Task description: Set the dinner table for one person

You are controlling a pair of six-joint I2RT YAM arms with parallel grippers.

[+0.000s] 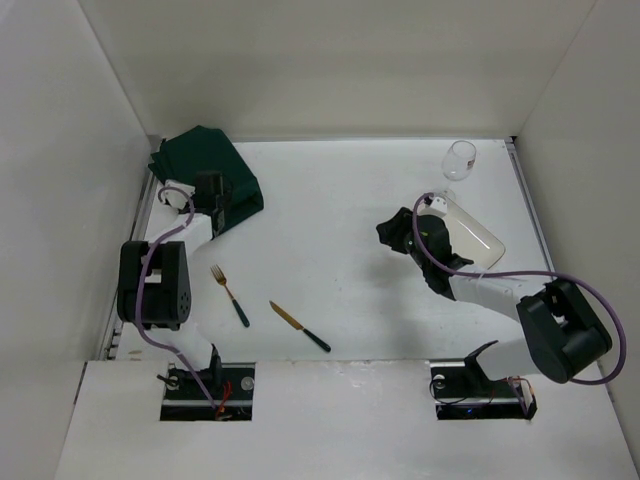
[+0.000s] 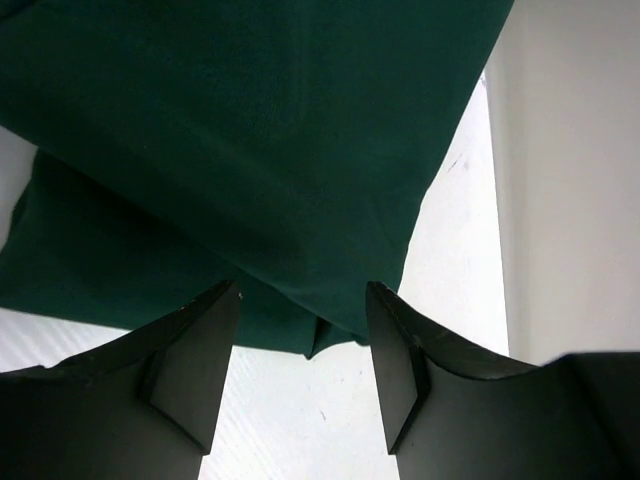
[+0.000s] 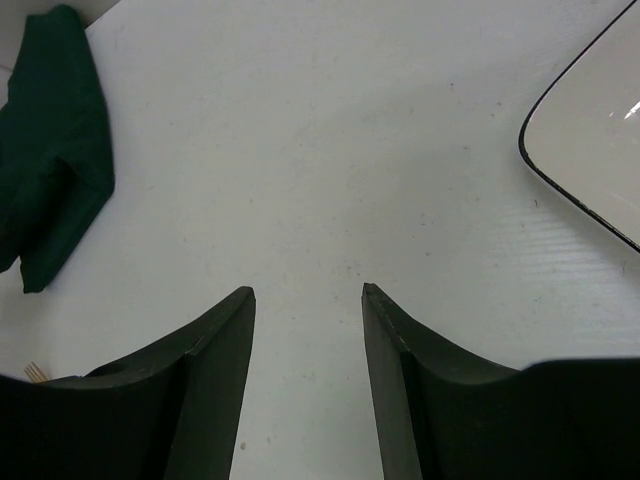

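The dinner table (image 1: 340, 200) fills the view, a white surface walled in white, its long side running left to right in front of both arm bases. The left gripper (image 2: 303, 295) hangs over the green cloth (image 1: 205, 165) in the far left corner, jaws spread wide with nothing between them. The right gripper (image 3: 308, 295) hovers over bare table just left of the plate (image 1: 472, 232), jaws also spread and empty. A wine glass (image 1: 459, 160) stands beyond the plate. Near the left base lie the fork (image 1: 229, 295) and the knife (image 1: 299, 327), side by side, dark handles angled toward the near right.
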